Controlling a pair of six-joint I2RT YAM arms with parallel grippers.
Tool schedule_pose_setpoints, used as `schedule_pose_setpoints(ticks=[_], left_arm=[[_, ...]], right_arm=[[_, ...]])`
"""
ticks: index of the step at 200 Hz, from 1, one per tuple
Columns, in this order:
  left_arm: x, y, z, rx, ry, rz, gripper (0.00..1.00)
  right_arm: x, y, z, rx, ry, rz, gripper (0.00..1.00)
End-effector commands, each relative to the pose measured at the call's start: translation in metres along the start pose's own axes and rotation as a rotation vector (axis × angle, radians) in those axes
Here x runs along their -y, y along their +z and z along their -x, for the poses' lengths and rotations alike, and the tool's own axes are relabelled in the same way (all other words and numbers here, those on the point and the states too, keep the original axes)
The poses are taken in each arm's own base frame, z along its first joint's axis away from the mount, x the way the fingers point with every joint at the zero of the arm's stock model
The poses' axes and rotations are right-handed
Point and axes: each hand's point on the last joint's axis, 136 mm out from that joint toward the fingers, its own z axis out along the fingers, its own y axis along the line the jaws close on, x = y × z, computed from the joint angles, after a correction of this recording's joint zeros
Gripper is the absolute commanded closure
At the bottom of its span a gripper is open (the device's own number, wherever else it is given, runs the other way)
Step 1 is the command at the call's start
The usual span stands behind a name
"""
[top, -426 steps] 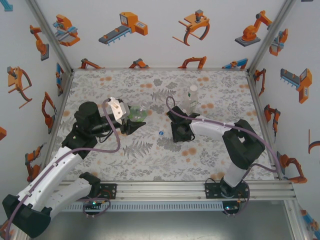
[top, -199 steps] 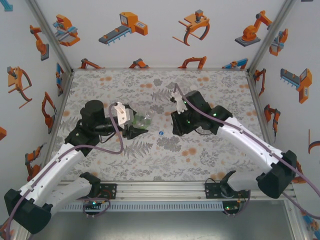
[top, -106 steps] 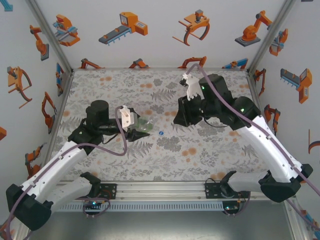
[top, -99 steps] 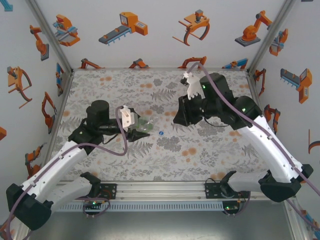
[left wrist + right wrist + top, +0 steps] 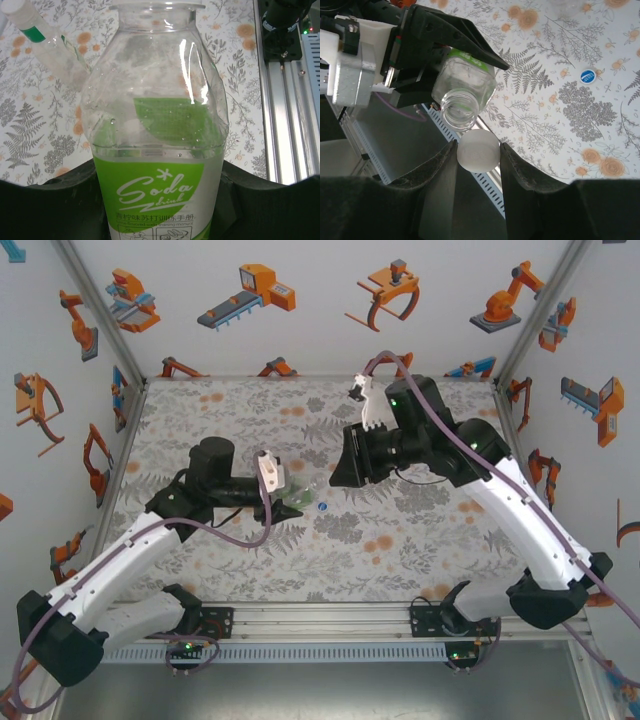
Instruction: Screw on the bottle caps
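The left gripper (image 5: 287,502) is clamped tight around the body of a green-labelled soda bottle (image 5: 157,125). It holds the bottle off the table (image 5: 400,530), tilted, long axis running toward the right arm. The bottle looks empty apart from droplets on the inside wall. Its open mouth (image 5: 460,107) points at the white cap (image 5: 478,150), which sits just beside the rim and off to one side, not yet squared over the threads; I can't tell if they touch. The right gripper (image 5: 338,476) pinches that cap between nearly closed fingers, so it is the arm to line it up. A blue cap (image 5: 588,75) lies loose on the table nearby.
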Motion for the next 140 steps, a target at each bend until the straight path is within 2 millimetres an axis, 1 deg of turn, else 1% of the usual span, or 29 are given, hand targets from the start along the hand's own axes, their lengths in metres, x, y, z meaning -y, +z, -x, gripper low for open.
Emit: schedule_pose_setpoints(ticks=[1,42,58,75,85,99,108,119,140], left_arm=[[0.003,-0.001,0.007,-0.013,0.033,-0.014,1.0],[0.006,0.002,0.006,-0.025,0.023,-0.041,1.0],[0.007,0.002,0.007,-0.022,0.02,-0.048,1.0],[0.008,0.002,0.008,-0.017,0.023,-0.051,1.0],[0.008,0.001,0.009,-0.015,0.024,-0.052,1.0],[0.01,0.001,0.01,-0.01,0.026,-0.056,1.0],[0.01,0.001,0.01,-0.009,0.026,-0.058,1.0],[0.011,0.0,0.012,-0.001,0.03,-0.064,1.0],[0.016,0.0,0.013,0.007,0.033,-0.084,1.0]], right_arm=[[-0.017,-0.004,0.01,0.032,0.002,0.056,0.76],[-0.023,0.004,0.011,0.027,-0.035,0.083,0.76],[-0.027,0.006,0.012,0.041,-0.082,0.111,0.75],[-0.03,0.002,0.012,0.071,-0.159,0.124,0.74],[-0.032,-0.001,0.011,0.075,-0.234,0.129,0.74],[-0.038,-0.005,0.005,0.071,-0.352,0.165,0.75],[-0.046,-0.008,-0.005,0.058,-0.452,0.217,0.76],[-0.057,-0.016,-0.017,0.06,-0.592,0.286,0.76],[-0.065,-0.031,-0.036,0.088,-0.859,0.346,0.76]])
